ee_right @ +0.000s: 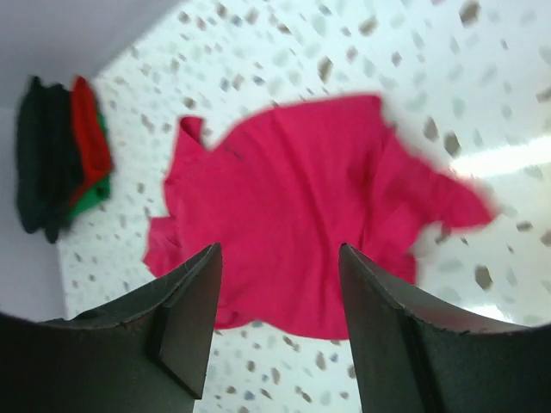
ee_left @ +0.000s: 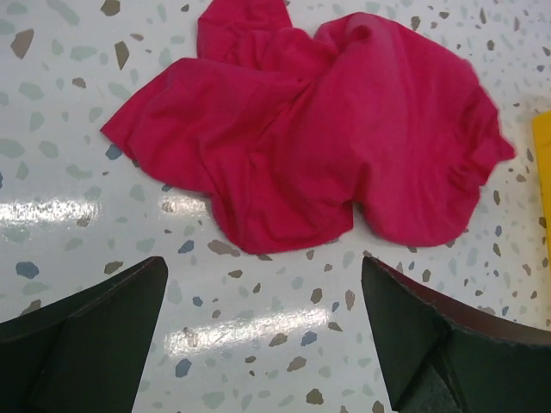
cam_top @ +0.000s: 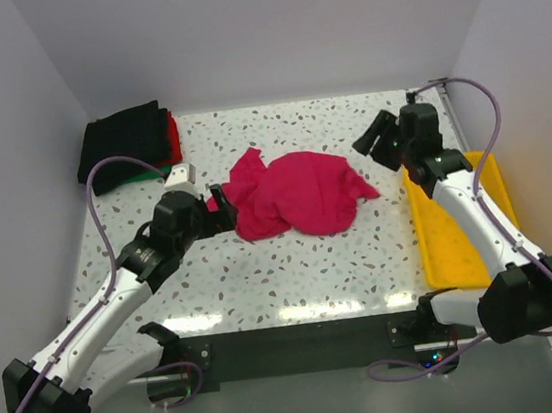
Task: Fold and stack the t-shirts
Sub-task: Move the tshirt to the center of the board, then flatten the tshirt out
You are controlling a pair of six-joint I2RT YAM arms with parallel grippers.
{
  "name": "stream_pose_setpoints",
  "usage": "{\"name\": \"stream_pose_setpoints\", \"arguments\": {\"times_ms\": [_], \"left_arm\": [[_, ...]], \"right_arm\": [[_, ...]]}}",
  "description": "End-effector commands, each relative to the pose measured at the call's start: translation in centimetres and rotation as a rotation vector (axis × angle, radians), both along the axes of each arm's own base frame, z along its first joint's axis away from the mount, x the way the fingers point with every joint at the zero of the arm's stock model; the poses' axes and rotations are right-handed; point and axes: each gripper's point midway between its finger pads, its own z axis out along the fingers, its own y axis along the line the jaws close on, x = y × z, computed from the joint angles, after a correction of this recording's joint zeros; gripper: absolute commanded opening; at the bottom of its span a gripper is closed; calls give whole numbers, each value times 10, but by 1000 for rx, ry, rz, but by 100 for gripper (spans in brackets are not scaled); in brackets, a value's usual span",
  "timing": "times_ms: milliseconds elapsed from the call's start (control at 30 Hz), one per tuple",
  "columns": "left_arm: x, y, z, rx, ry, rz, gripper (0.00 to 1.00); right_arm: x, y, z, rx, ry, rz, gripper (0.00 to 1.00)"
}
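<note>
Left wrist view. A magenta-pink t-shirt lies crumpled on the table, filling the upper middle of the frame. It is unfolded, bunched and creased, with a twisted knot of cloth near the top centre. One flap reaches out toward the left, and a rounded lobe spreads toward the right edge. The table surface is white with grey, brown and blue flecks; bands of glare cross it at left and bottom centre. The left gripper has its jaws set wide apart, with dark fingers at lower left and lower right and only bare table between them, just below the shirt's lower hem. A sliver of yellow tray shows at the right edge.
</note>
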Motion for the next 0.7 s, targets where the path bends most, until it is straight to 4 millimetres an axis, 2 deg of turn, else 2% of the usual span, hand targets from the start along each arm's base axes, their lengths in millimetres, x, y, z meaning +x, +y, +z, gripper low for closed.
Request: {"name": "stream_pose_setpoints", "arguments": {"times_ms": [0, 33, 67, 167, 200, 267, 333, 400, 533, 600, 667], "left_arm": [[10, 7, -20, -43, 42, 91, 100], [11, 7, -31, -57, 79, 93, 100], [13, 6, -34, -78, 86, 94, 99], [19, 7, -55, -140, 160, 90, 96], [22, 7, -58, -159, 166, 93, 95], [29, 7, -69, -177, 196, 107, 94], [34, 6, -74, -194, 210, 123, 93], [37, -5, -80, -234, 238, 95, 91], [37, -20, -96, -306, 305, 88, 83], [36, -16, -109, -308, 331, 129, 83], [35, -11, -122, -297, 349, 172, 81]], "right_arm": [[-32, 8, -40, -12, 55, 50, 61], [-40, 9, -57, -35, 102, 51, 61], [-51, 11, -79, -63, 145, 58, 61], [-67, 35, -101, -84, 174, 90, 61], [-79, 47, -117, -77, 201, 127, 60], [-90, 71, -128, -41, 207, 176, 60], [-91, 82, -138, -71, 213, 186, 60], [-91, 97, -136, -103, 207, 218, 60], [-86, 88, -149, -187, 236, 180, 61], [-85, 81, -151, -219, 240, 171, 61], [-86, 86, -151, -208, 244, 190, 61]]}}
